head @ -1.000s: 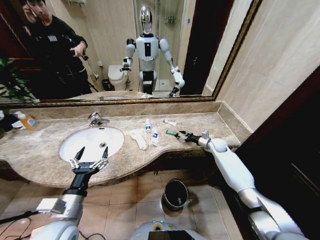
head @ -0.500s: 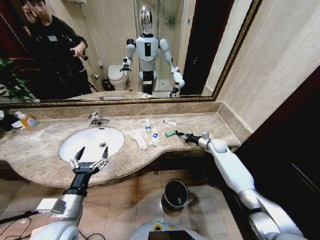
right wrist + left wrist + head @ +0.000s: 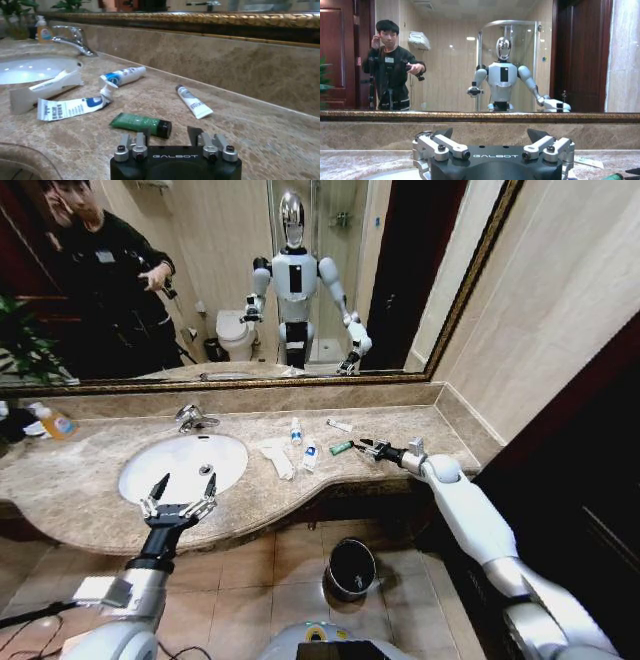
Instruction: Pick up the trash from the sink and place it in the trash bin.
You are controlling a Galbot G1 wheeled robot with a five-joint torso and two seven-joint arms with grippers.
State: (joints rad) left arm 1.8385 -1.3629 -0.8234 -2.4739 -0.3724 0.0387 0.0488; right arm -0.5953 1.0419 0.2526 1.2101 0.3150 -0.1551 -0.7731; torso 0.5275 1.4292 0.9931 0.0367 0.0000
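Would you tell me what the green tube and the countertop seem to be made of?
The green tube looks like soft matte plastic with a black cap. The countertop appears polished beige marble or similar stone: veined, mottled, faintly glossy.

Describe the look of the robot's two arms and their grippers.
Both arms wear smooth white shells with grey joint sections. The left gripper is black with silver-grey metal finger links, visible screws and dark pointed tips; its black body carries white "GALBOT" lettering. A thin dark cable trails near the left arm's base. The right gripper is the same black unit, same lettering, on a white forearm.
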